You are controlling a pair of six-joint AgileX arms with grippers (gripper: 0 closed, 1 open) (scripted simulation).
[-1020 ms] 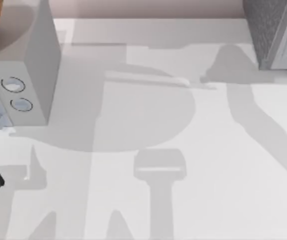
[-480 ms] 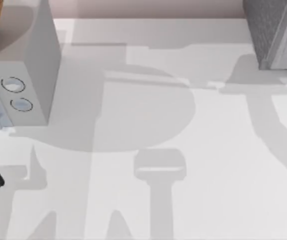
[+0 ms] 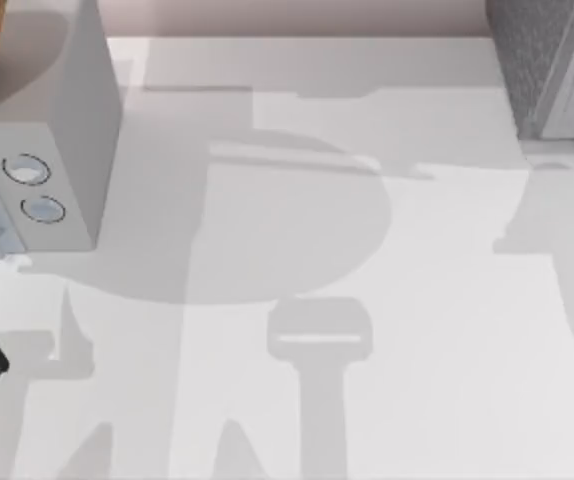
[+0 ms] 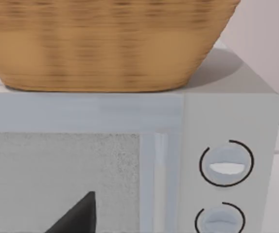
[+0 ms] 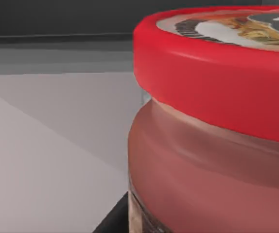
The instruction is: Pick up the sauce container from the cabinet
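The sauce container is very close to the right wrist camera. It stands up straight, with its red lid on top and a dark-and-white mark on the lid. Its body is reddish-brown. Behind the jar is a flat grey floor and a dark back wall, like the inside of a box. A small dark bit of the right hand peeks out next to the bottom of the jar. I cannot tell if that hand is spread, pressed together, or pinching the jar.

From above, the cabinet sits at the far right corner of the white surface. A big arm shadow lies on the surface just in front of the cabinet.

Well apart from the cabinet, on the left side, is a white box with two round dials. A woven basket sits on top of it. The left hand points at the front of this box, and I cannot tell its state either
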